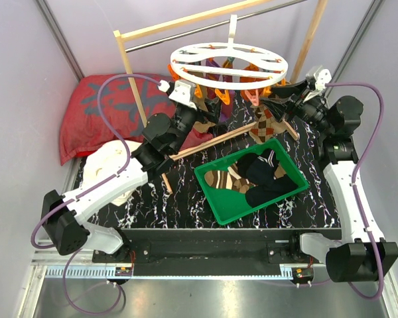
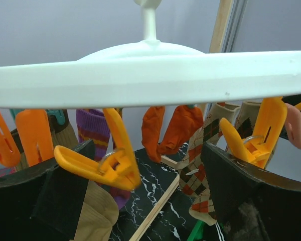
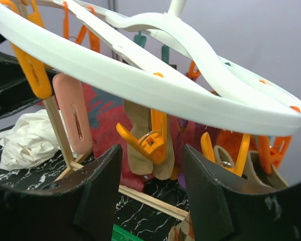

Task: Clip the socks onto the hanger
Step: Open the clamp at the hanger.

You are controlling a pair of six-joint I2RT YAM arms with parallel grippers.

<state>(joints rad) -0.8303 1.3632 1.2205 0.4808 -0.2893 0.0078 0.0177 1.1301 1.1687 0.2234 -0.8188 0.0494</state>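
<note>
The white ring hanger (image 1: 229,63) hangs from the rod at the back, with orange clips under its rim. Purple (image 2: 93,128), orange (image 2: 173,128), brown argyle (image 2: 200,165) and tan (image 2: 93,211) socks hang clipped to it. My left gripper (image 1: 205,112) is open just under the ring's left side, with an empty orange clip (image 2: 110,160) between its fingers (image 2: 55,191). My right gripper (image 1: 278,99) is open under the ring's right side, facing another orange clip (image 3: 150,140) and a tan sock (image 3: 140,135). Striped and dark socks (image 1: 262,175) lie in the green bin.
The green bin (image 1: 215,199) sits at the table's middle front. A pale wooden frame (image 1: 129,66) with a metal rod carries the hanger; its base bar (image 1: 212,142) crosses the table. A red pillow (image 1: 99,112) and a white cloth (image 1: 113,165) lie at the left.
</note>
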